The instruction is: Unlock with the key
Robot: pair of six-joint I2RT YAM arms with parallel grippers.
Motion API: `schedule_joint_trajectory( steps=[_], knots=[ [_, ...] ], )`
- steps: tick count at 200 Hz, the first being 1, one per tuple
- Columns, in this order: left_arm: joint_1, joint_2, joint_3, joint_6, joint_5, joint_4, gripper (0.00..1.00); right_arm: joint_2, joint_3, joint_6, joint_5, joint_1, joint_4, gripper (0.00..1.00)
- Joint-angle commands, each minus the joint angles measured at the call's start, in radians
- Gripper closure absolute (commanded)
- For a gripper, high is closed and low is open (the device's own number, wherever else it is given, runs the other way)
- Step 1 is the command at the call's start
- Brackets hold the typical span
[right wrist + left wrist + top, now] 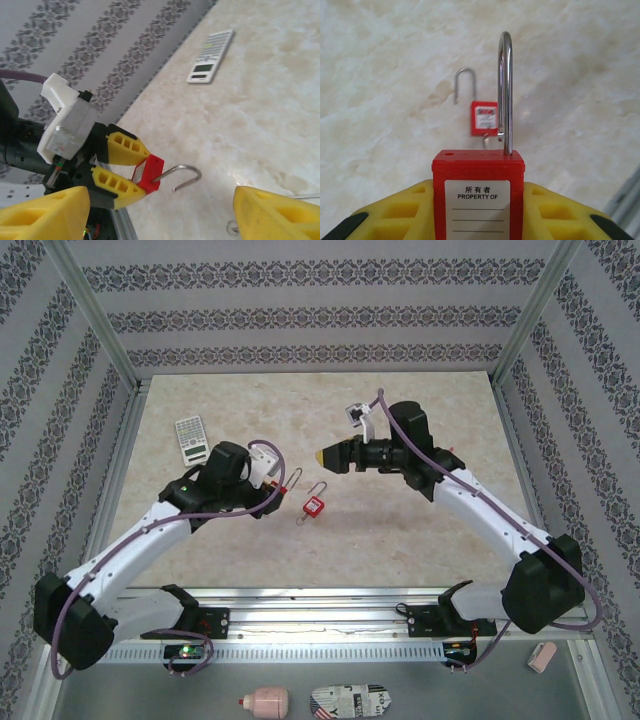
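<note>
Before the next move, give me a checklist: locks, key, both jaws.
1. Left gripper clamped on the held padlock by its body: ok.
2. Held padlock's shackle free end out of the body: ok.
3. Right gripper jaws wide apart, holding nothing: ok.
4. Right gripper apart from both locks: ok.
5. Second padlock lying on the table, shackle open: ok.
6. Where the key is: at the bottom of the second padlock.
</note>
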Motion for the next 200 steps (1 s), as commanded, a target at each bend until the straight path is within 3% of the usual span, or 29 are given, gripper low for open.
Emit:
schedule_joint_trajectory(
  steps=[1, 24, 63, 105, 158, 200],
  knots=[
    [0.015, 0.072, 0.007, 0.022, -0.142, -0.053, 1.0, -0.053, -0.046, 0.016, 0.089, 0.001, 0.005, 0.18],
    [0.025, 0.18, 0.022, 0.008, -0.265, -0.059, 1.0, -0.073, -0.08, 0.022, 0.096, 0.008, 0.024, 0.15],
    [0.06, 0.334, 0.073, 0.005, -0.348, -0.073, 1.0, -0.086, -0.093, 0.027, 0.085, 0.011, 0.043, 0.14],
    [0.069, 0.376, 0.1, -0.003, -0.227, -0.072, 1.0, -0.068, -0.099, 0.021, 0.077, 0.011, 0.052, 0.13],
    [0.089, 0.423, 0.067, -0.024, 0.092, -0.056, 1.0, -0.032, -0.104, 0.018, 0.067, 0.015, 0.072, 0.12],
    [0.104, 0.495, 0.077, -0.023, 0.061, -0.063, 1.0, -0.022, -0.095, 0.014, 0.064, 0.015, 0.075, 0.11]
  ],
)
